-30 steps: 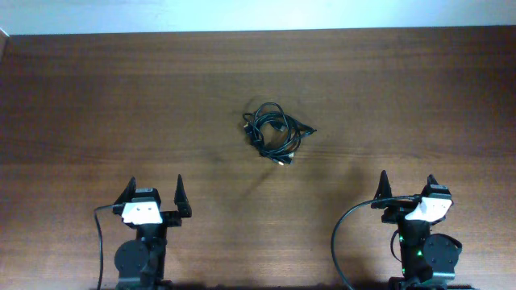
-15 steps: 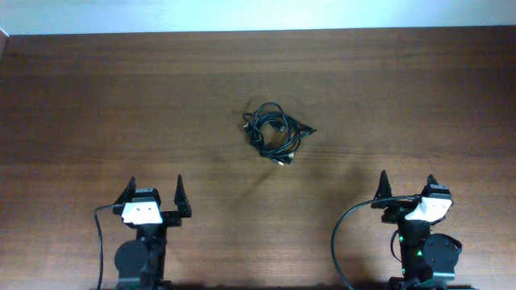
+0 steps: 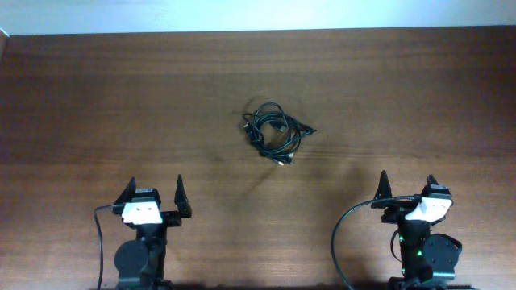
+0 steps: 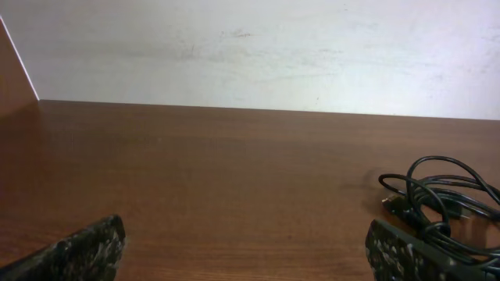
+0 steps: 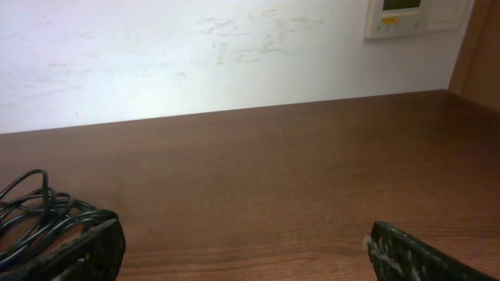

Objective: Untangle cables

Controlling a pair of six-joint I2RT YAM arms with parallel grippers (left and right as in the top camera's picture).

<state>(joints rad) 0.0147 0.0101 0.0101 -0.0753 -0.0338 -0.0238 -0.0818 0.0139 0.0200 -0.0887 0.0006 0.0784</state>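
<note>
The cables point(image 3: 274, 133) lie as one small knotted black bundle near the middle of the wooden table point(image 3: 97, 97), with a silver-tipped plug at its near edge. My left gripper point(image 3: 155, 188) rests open at the near left, well short of the bundle. My right gripper point(image 3: 407, 184) rests open at the near right, equally far from it. In the left wrist view the cables point(image 4: 441, 199) show at the right, behind my left gripper's right fingertip point(image 4: 398, 248). In the right wrist view the cables point(image 5: 39, 215) sit at the left, behind my right gripper's left fingertip point(image 5: 98, 242). Nothing lies between either pair of fingers.
Thick black cords point(image 3: 343, 242) run from the arm bases at the near edge. A white wall point(image 4: 250, 47) stands behind the table's far edge, with a small wall panel point(image 5: 402, 17) at the right.
</note>
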